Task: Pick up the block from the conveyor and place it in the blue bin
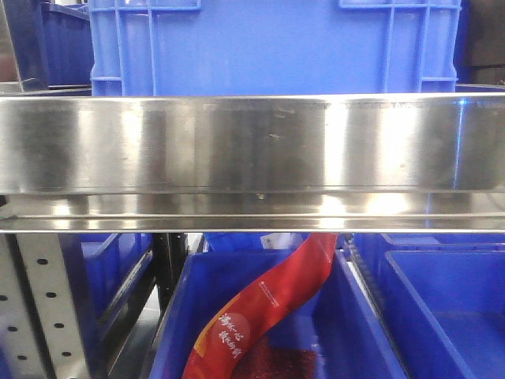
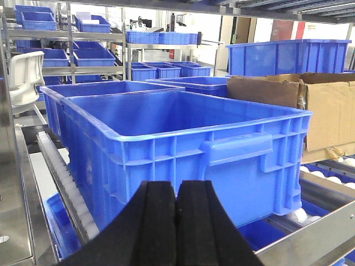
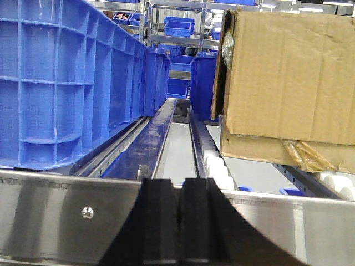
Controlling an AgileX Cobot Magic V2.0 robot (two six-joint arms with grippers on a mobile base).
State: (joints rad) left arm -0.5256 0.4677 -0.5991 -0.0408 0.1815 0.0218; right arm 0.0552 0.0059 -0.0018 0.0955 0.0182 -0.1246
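Nearest in the left wrist view, the left claw [image 2: 176, 221] has its two black pads pressed together with nothing between them. The right claw [image 3: 177, 221] looks the same in its own view: pads nearly touching, only a thin slit between, and empty. Both hang just in front of a steel rail [image 3: 66, 216] at the near edge of a roller rack.

Just beyond the left claw stands a large blue bin [image 2: 183, 144], open-topped and, as far as its inside shows, empty; it rests on the rack's white rollers [image 2: 69, 188]. To its right, a little farther back, sits a cardboard box [image 2: 321, 111]. The front view is mostly blocked by the steel rail [image 1: 252, 142], with the blue bin [image 1: 268, 47] rising behind it and lower bins beneath, one holding a red printed pouch [image 1: 268, 308].

No block and no dark belt appear in any view, so I cannot say where either lies. The step in hand looks like finding them. To do it well, I judge the arms should draw clear of the rail before swinging, and whichever claw reaches should spread its pads before descending, since both are closed now. The bin's near wall stands tall, so a later drop calls for lifting above its rim.
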